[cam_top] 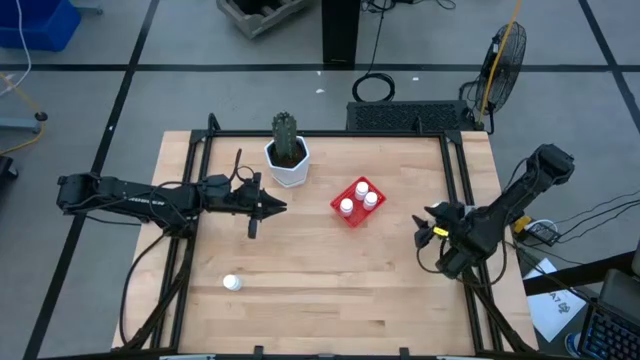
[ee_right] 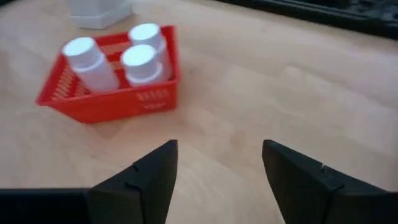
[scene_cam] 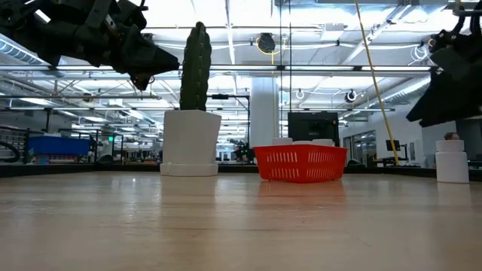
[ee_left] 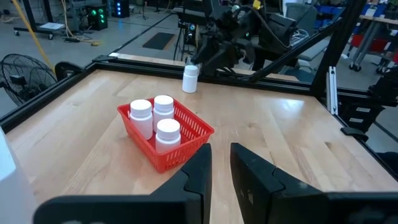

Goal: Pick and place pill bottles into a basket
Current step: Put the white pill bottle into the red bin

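Small square bright-red plastic mesh basket (cam_top: 357, 203) sits mid-table, turned diagonally. Three small white cylindrical pill bottles with round white caps (ee_right: 118, 55) stand upright inside it, close together. A fourth identical bottle (cam_top: 231, 283) lies on the bare wood near the table's front-left area, well apart. A fifth (ee_left: 190, 79) stands upright on the right side.

Left arm: stretched nearly flat from the table's left side toward the basket (cam_top: 357, 201), wrist level.
Left gripper (cam_top: 280, 207): well apart from the basket on its left, raised off the tabletop, fingers (ee_left: 198, 171) drawn almost together with only a narrow slit between them.
Right arm: bent at the elbow, reaching in from the table's right edge.
Right gripper (cam_top: 424, 224): right of the basket, apart from it, pointing toward it, fingers (ee_right: 155, 168) spread wide with nothing between them.
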Robot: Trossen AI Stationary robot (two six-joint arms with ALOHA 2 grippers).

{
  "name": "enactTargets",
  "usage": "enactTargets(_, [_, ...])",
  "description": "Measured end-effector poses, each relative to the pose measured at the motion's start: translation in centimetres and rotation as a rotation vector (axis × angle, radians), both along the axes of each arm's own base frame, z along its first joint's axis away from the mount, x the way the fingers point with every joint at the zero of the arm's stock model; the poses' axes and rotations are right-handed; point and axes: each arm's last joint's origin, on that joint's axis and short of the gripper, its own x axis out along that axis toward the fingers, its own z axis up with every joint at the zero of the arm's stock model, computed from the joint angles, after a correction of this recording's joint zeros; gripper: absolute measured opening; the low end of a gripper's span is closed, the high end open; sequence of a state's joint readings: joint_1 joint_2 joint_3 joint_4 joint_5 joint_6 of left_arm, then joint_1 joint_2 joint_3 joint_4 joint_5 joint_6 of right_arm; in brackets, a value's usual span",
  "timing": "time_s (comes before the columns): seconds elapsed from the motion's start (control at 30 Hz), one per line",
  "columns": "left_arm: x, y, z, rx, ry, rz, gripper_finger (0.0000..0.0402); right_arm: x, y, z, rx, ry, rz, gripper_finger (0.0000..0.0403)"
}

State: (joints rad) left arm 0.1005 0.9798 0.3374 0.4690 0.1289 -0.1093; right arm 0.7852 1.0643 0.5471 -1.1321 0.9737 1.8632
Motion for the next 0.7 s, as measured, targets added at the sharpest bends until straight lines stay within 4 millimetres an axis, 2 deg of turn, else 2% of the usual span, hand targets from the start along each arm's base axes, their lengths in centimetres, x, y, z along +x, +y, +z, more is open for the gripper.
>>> enactTargets(0.2, [0.0, 0.0, 0.0, 0.000, 0.000, 0.000, 0.0062, -0.4, 0.4, 2.1, -0.026, 0.043, -0.068, 0.0210])
enactTargets(0.4, [0.0, 0.0, 0.0, 0.000, 0.001, 0.000, 0.0062, -0.4, 0.7, 3.6, 0.082, 0.106, -0.053, 0.0195])
enactTargets(0.7, [0.0, 0.0, 0.0, 0.000, 0.001, 0.000, 0.0062, -0.1, -0.8, 4.9, 0.244, 0.210, -0.086, 0.0177])
